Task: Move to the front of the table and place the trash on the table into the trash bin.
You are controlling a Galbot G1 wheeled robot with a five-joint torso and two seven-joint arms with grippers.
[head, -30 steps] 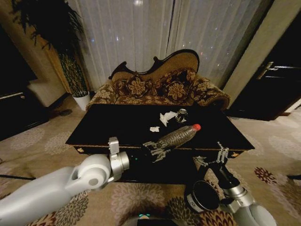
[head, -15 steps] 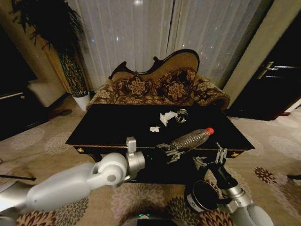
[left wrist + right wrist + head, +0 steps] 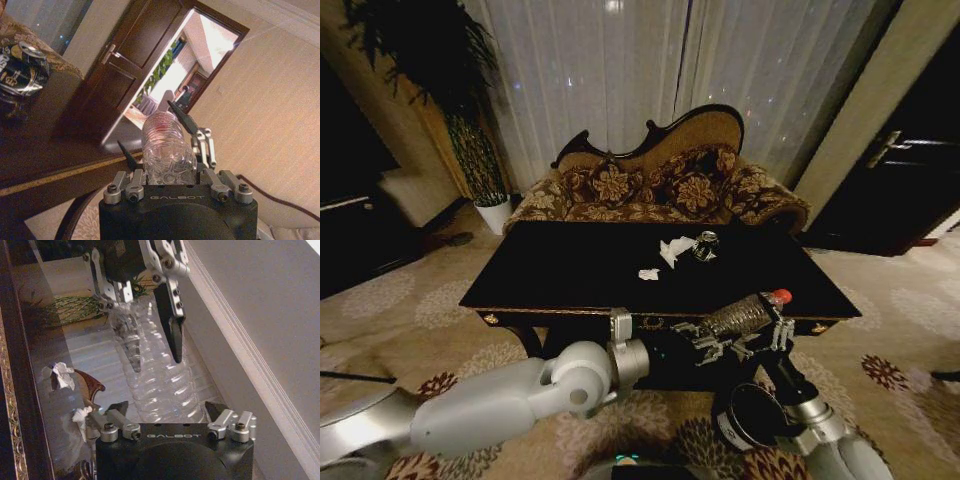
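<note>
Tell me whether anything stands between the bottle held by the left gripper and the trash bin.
Yes. The right gripper, jaws open, sits just under the bottle, above the trash bin on the floor. The left gripper grips the bottle at the front edge of the table; a straight drop would likely meet the right gripper.
</note>
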